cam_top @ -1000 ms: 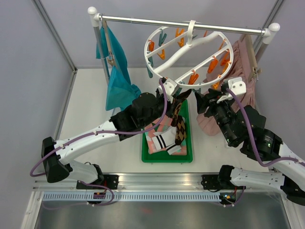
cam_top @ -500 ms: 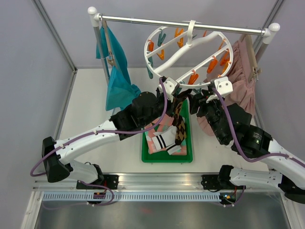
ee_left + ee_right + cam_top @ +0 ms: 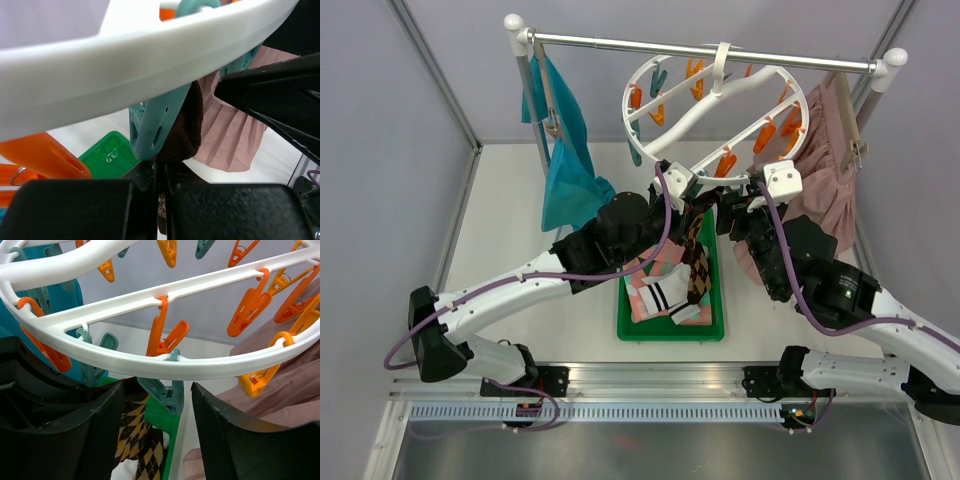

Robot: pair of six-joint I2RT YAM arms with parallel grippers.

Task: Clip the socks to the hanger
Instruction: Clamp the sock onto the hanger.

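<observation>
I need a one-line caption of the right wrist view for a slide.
Open right gripper flanks a teal clip under the white drying ring, with an argyle sock hanging beside it.

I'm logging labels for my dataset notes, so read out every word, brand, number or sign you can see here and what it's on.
No text can be read in any view.
White drying ring, orange clip, teal clip: no lettering shows.
Argyle sock: pattern only, no writing.
Green tray: a small moulded mark, too blurred to read.
</observation>
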